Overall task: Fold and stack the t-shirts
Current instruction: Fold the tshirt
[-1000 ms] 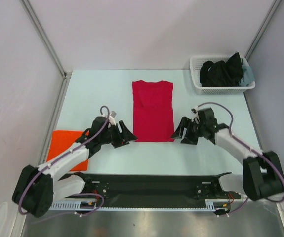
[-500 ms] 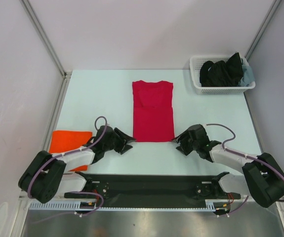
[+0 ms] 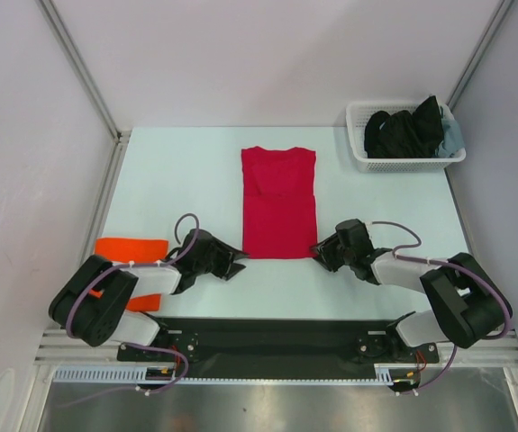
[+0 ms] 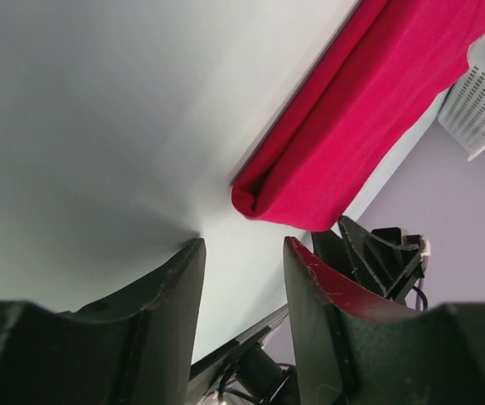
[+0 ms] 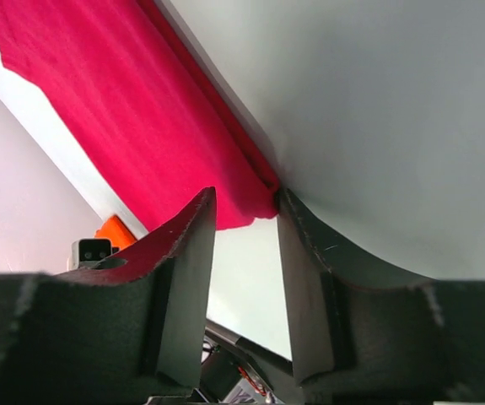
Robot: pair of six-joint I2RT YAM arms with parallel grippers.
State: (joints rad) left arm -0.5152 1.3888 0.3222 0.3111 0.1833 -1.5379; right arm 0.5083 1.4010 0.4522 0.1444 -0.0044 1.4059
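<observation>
While the red t-shirt (image 3: 279,202) lies folded mid-table, the left gripper (image 3: 239,260) sits just short of its near left corner and the right gripper (image 3: 317,251) at its near right corner, both jaws parted, gripping nothing.

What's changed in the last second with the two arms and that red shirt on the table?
The left gripper and right gripper have dropped low to the pale table, narrowed their jaws and closed in on the near corners of the folded crimson cloth t-shirt; neither grips it yet. The shirt, the bright orange folded t-shirt and the white plastic lattice basket stayed put.
</observation>
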